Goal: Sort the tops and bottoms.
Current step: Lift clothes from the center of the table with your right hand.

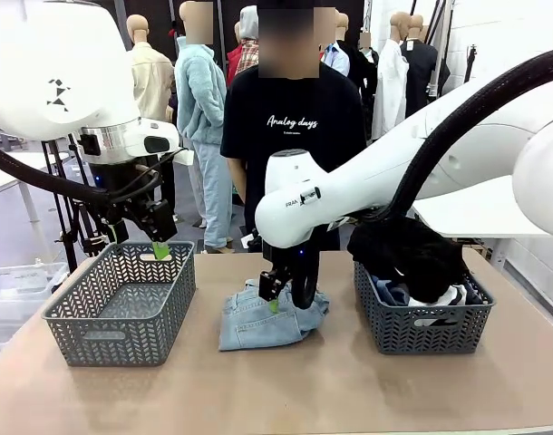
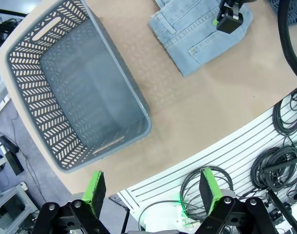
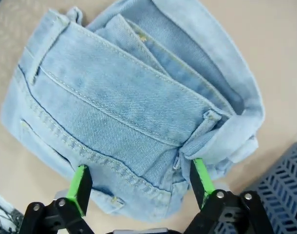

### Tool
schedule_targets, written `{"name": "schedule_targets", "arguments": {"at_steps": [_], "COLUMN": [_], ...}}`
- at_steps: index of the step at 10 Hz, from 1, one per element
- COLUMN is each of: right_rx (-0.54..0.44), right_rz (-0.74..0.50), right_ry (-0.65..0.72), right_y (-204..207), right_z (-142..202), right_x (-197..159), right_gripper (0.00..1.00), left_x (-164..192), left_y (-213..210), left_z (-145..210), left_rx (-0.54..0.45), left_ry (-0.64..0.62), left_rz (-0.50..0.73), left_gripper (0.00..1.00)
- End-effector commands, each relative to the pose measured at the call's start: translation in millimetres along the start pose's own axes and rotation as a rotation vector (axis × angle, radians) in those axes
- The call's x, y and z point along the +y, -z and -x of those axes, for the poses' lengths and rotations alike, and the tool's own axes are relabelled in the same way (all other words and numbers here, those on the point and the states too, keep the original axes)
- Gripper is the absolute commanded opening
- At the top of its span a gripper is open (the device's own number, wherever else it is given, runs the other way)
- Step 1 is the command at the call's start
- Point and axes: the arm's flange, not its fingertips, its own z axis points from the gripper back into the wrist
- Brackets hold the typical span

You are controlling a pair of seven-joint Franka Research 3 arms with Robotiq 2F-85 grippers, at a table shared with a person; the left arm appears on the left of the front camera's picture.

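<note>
A person in a black printed T-shirt (image 1: 290,118) stood at the far edge of the table (image 1: 286,390), behind the right arm, whose white body passed above the right-hand basket (image 1: 423,313) and left its heap in view. That basket held a black top (image 1: 412,254) piled high, with a white, black-striped top (image 1: 444,296) and a bit of dark blue denim (image 1: 392,292) showing beneath it at the rim. The left-hand basket (image 2: 80,92) was grey, with a herringbone lattice, and lay empty below and ahead of the left gripper (image 2: 151,190), which hovered over the table's edge; its jaws stood wide apart and held nothing, with cables (image 2: 280,146) on a slatted panel off to one side. The pale jeans (image 3: 129,112) lay folded on the table between the two baskets, directly under the right gripper (image 3: 139,183). Its jaws were spread wide, one green pad (image 3: 80,183) by a back pocket and the other beside a belt loop (image 3: 207,119), straddling the fold without closing on it; whether the pads touched the cloth could not be told. A corner of the right-hand basket showed just beyond the jeans.
</note>
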Motion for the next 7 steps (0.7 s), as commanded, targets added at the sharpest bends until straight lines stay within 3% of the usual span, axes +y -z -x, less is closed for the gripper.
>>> {"name": "schedule_targets", "arguments": {"at_steps": [1, 2, 3, 7], "right_rx": [0.060, 0.085, 0.095, 0.107], "right_rz": [0.004, 0.004, 0.004, -0.029], "right_ry": [-0.007, -0.016, -0.024, -0.004], "right_y": [3.0, 5.4, 4.2, 4.4], "right_z": [-5.1, -4.4, -4.6, -4.6], "right_x": [-0.4, -0.6, -1.2, -2.6], "right_gripper": [1.00, 1.00, 0.86, 0.10], "left_x": [2.0, 2.0, 2.0, 2.0], "left_y": [-1.0, -1.0, -1.0, -1.0], "left_z": [0.1, 0.1, 0.1, 0.1], "left_rx": [-0.009, -0.009, -0.009, -0.009], "left_ry": [-0.001, -0.001, -0.001, -0.001], "left_rz": [-0.005, -0.005, -0.005, -0.005], "left_gripper": [1.00, 1.00, 1.00, 1.00]}}
